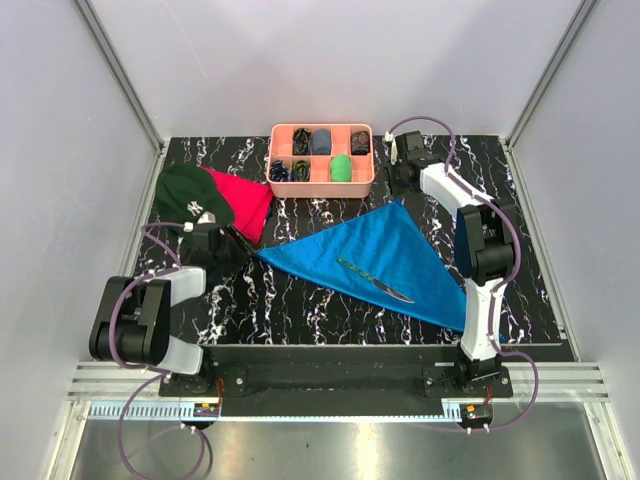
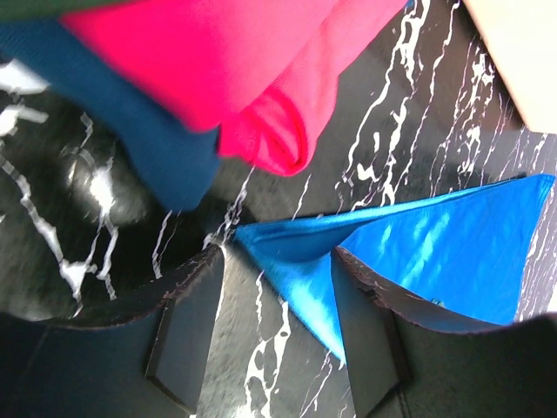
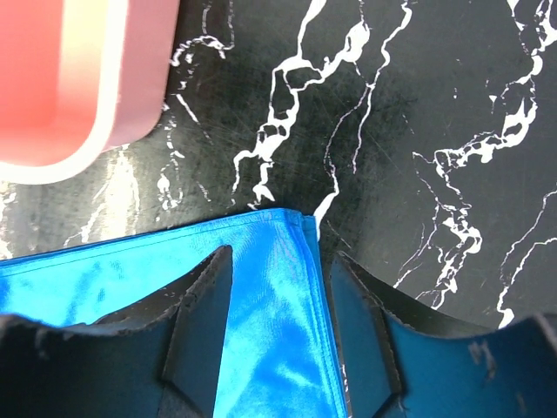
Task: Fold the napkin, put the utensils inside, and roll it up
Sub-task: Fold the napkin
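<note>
The blue napkin point(image 1: 385, 250) lies folded into a triangle on the black marble table. The dark teal utensils point(image 1: 375, 279) lie on it near its lower edge. My left gripper point(image 1: 232, 250) is open at the napkin's left corner. In the left wrist view that corner point(image 2: 287, 261) lies between the jaws of the gripper point(image 2: 277, 261), nearer the left finger. My right gripper point(image 1: 401, 192) is open over the napkin's far corner. In the right wrist view the layered corner point(image 3: 278, 296) lies between the jaws of the gripper point(image 3: 278, 261), which are not closed on it.
A pink tray point(image 1: 372, 160) with small items in its compartments stands at the back; its corner shows in the right wrist view point(image 3: 70, 87). A red cloth point(image 1: 245, 200) and a dark green cap point(image 1: 190, 195) lie at the left, close to my left gripper.
</note>
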